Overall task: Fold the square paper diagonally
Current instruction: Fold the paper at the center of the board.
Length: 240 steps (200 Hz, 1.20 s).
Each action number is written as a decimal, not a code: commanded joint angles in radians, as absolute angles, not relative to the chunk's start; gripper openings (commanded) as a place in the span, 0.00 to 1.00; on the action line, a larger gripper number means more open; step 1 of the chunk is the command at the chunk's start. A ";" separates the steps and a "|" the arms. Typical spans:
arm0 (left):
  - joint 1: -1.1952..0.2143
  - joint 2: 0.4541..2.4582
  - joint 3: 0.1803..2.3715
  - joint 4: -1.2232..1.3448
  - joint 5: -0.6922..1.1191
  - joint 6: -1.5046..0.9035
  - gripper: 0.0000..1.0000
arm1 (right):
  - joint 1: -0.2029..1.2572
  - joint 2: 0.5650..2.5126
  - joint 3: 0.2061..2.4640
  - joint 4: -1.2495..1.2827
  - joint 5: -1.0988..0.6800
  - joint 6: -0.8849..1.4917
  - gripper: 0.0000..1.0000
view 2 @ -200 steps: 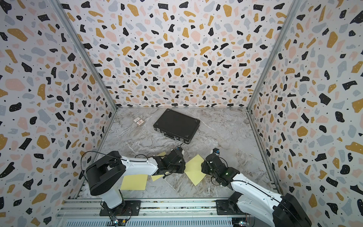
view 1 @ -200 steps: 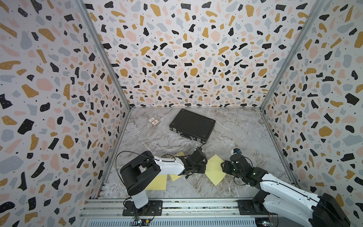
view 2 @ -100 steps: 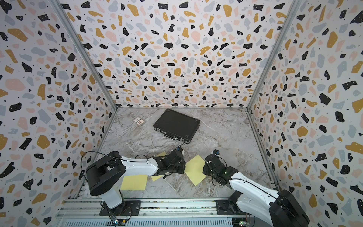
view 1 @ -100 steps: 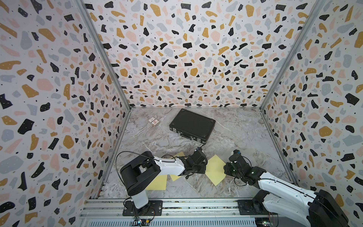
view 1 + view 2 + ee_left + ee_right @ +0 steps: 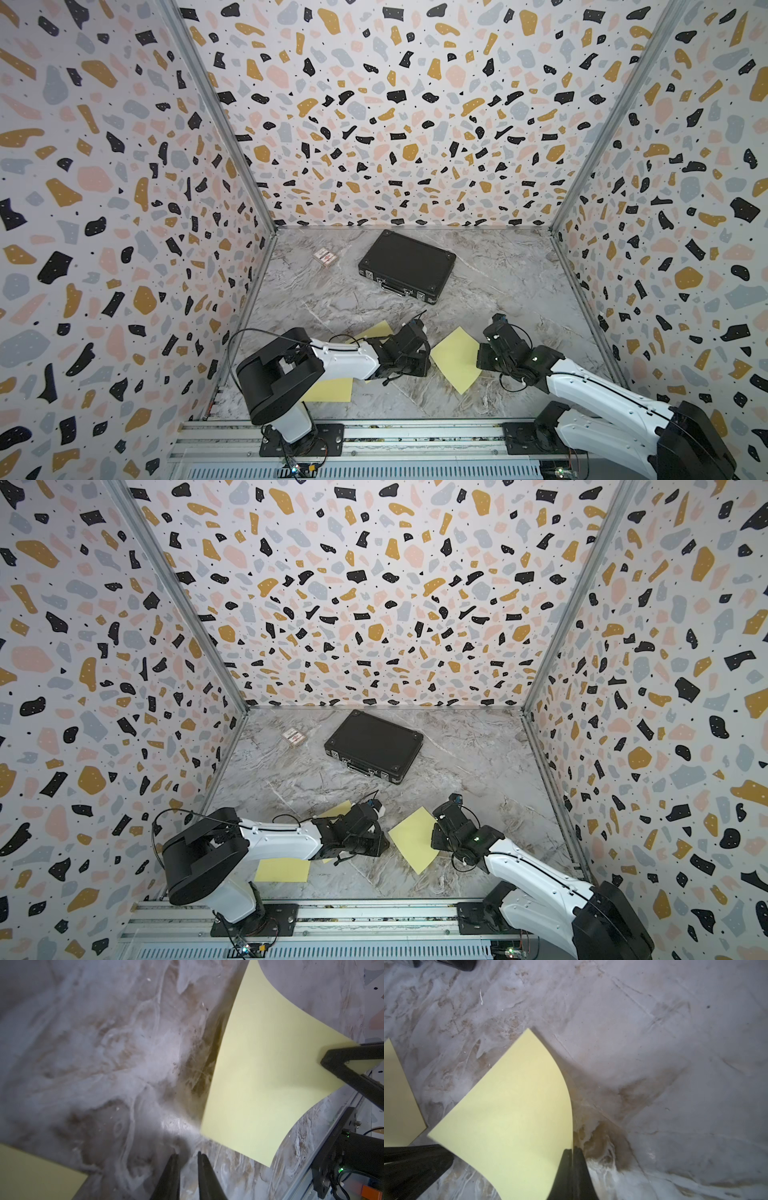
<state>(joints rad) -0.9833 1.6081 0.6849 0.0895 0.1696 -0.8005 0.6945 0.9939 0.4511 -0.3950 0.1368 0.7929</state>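
- Change: the right end effector has closed. Its jaws are now together, clamped on the near edge of the paper at a corner.
- Change: the left end effector has parted slightly. It holds nothing and sits just beside the opposite corner.
- Location: the paper lies unfolded on the worktop, between the two arms. A shadow under one edge suggests that edge is lifting.
- Assessment: one corner is secured and no crease has been started. Closing the left end effector on the opposite corner looks to be the next step.
- Container: a black case sits at the back with its lid shut, so its contents cannot be seen.
- Other items: a small pack and two other yellow sheets lie apart from the paper.
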 commanded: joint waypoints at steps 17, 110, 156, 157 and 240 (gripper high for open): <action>-0.983 1.576 0.664 0.132 0.215 -0.801 0.19 | 0.690 0.979 0.477 -0.463 0.164 0.741 0.00; -0.981 1.654 0.765 0.141 0.216 -0.737 0.08 | 0.690 0.962 0.475 -0.476 0.159 0.727 0.00; -0.972 1.682 0.797 0.116 0.186 -0.709 0.08 | 0.690 0.956 0.471 -0.476 0.152 0.729 0.00; -0.971 1.683 0.798 0.116 0.186 -0.709 0.08 | 0.690 0.956 0.470 -0.476 0.151 0.729 0.00; -0.956 1.735 0.799 0.101 0.161 -0.711 0.07 | 0.690 0.954 0.471 -0.474 0.143 0.732 0.00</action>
